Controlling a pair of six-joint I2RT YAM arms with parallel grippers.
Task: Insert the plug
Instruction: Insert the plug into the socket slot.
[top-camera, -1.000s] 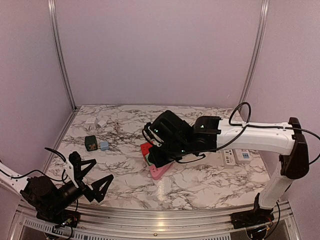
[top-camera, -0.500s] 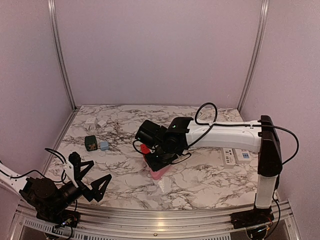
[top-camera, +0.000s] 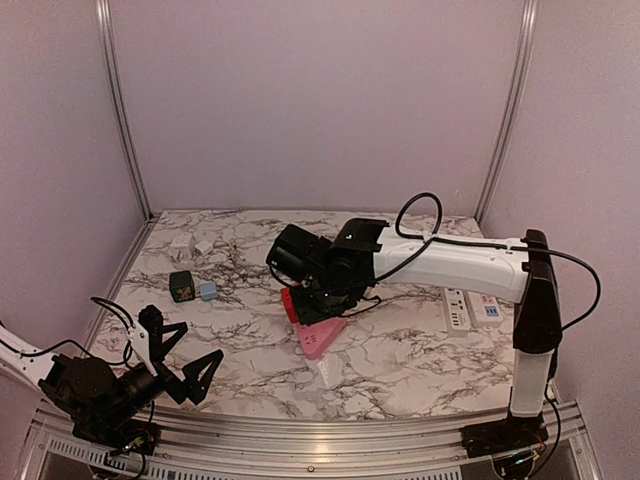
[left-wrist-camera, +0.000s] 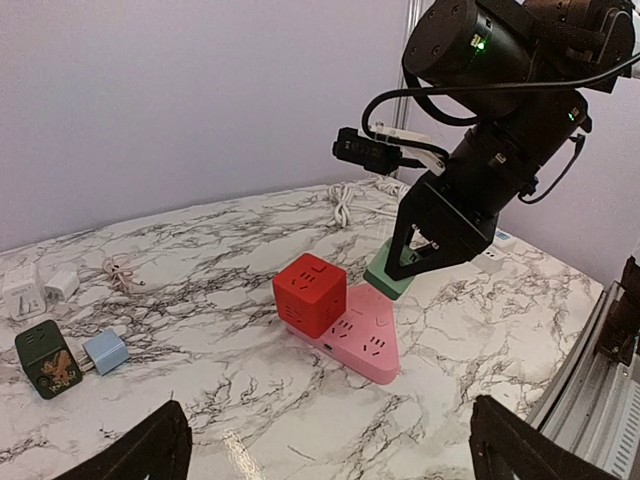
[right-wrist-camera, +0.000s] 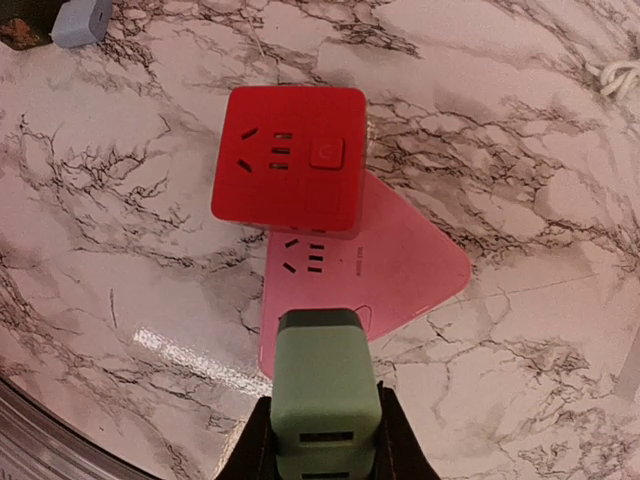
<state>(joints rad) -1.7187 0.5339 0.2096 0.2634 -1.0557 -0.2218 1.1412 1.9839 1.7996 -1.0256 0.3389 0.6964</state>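
A green plug (right-wrist-camera: 325, 390) is pinched between the fingers of my right gripper (right-wrist-camera: 325, 445), which is shut on it. The plug hangs over one corner of a pink triangular power strip (right-wrist-camera: 405, 265). In the left wrist view the plug (left-wrist-camera: 388, 279) sits right at that strip (left-wrist-camera: 368, 347); I cannot tell whether they touch. A red cube socket (right-wrist-camera: 289, 160) stands on the strip's other end. In the top view the right gripper (top-camera: 318, 308) covers the plug. My left gripper (top-camera: 182, 362) rests open at the near left, holding nothing.
A dark green charger (top-camera: 182, 286) and a small blue one (top-camera: 208, 291) lie at the left. White adapters (top-camera: 192, 243) sit at the back left. White power strips (top-camera: 470, 310) lie at the right, and a coiled white cable (left-wrist-camera: 348, 198) lies behind the pink strip.
My right arm has swung back and come down with the green plug until it is low over the pink strip. The left arm has not moved.
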